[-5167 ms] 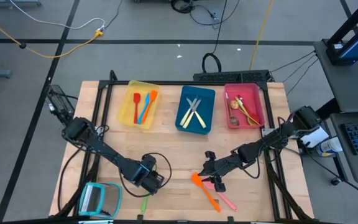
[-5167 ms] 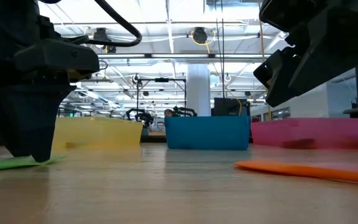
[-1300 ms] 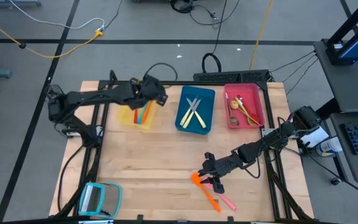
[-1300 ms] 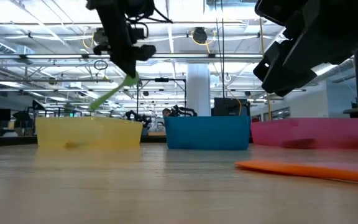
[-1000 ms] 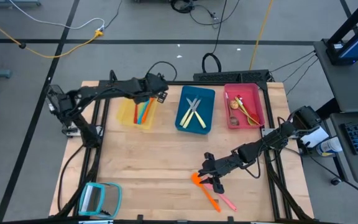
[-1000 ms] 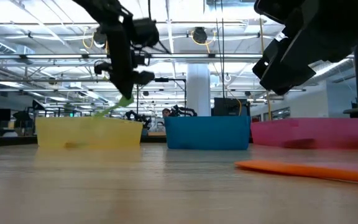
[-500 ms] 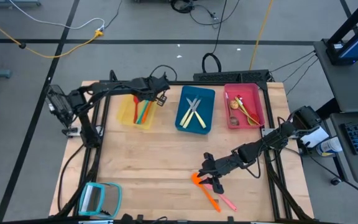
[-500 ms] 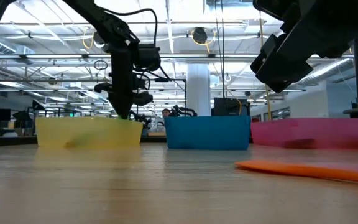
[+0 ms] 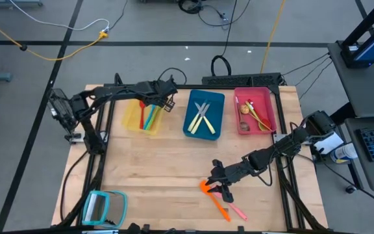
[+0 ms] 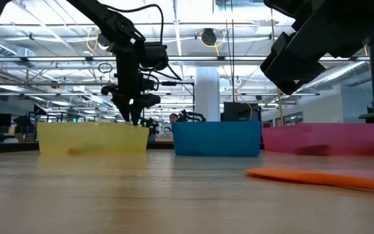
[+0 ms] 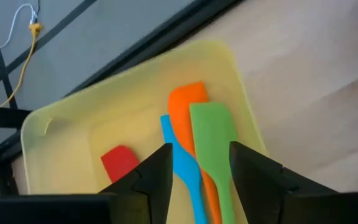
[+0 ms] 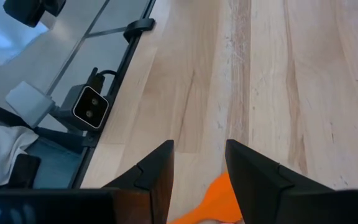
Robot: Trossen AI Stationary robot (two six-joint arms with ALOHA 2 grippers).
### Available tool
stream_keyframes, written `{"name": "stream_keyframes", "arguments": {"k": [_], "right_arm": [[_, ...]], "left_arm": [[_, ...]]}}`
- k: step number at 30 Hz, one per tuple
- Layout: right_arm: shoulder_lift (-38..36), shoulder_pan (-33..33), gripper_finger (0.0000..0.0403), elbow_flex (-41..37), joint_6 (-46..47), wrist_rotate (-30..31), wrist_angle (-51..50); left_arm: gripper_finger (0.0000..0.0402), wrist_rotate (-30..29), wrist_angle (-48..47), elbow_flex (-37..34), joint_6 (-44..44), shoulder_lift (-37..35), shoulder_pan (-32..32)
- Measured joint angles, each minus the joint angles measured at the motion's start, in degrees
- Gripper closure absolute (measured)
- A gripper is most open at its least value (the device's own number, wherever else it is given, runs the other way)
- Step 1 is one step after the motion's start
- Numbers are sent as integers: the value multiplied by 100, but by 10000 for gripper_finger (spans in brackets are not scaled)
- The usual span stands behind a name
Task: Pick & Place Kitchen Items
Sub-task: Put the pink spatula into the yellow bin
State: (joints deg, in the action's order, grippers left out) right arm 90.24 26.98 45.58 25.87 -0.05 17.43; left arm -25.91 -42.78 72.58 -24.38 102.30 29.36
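So, starting big: the pale wooden table point(image 9: 174, 162) has three rectangular plastic trays along its far edge, a yellow tray point(image 9: 130, 116), a blue tray point(image 9: 193, 122) and a red tray point(image 9: 265, 97). A teal-framed flat square thing point(image 9: 104, 207) sits at the near left corner.

The left gripper point(image 9: 163, 97) hangs over the yellow tray. From its wrist camera the fingers are spread apart with nothing pinched between them, and a green plastic spatula point(image 11: 213, 146) lies in the tray below, resting partly on an orange plastic spatula point(image 11: 188, 109), next to a blue plastic spatula point(image 11: 182, 165) and a red plastic spatula point(image 11: 120, 163).

The right gripper point(image 9: 218, 179) hovers low over the near-centre of the table, fingers parted too, right above the wide end of a long orange plastic utensil point(image 9: 214, 200). A slim pink plastic utensil point(image 9: 236, 210) lies beside it, the two touching or overlapping near the gripper.

Handling guess: these look like light, stiff, smooth plastic, lying flat on wood, so probably slippery and liable to skate or pivot when pinched. I'd grab the orange one across the narrow handle just below the blade, keeping clear of the pink one so it doesn't come along.
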Motion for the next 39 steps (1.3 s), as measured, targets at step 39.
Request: {"name": "stream_keyframes", "arguments": {"k": [39], "right_arm": [[0, 0, 261, 0, 0, 0, 208]], "left_arm": [[238, 666, 336, -2, -142, -1973, -1252]]}}
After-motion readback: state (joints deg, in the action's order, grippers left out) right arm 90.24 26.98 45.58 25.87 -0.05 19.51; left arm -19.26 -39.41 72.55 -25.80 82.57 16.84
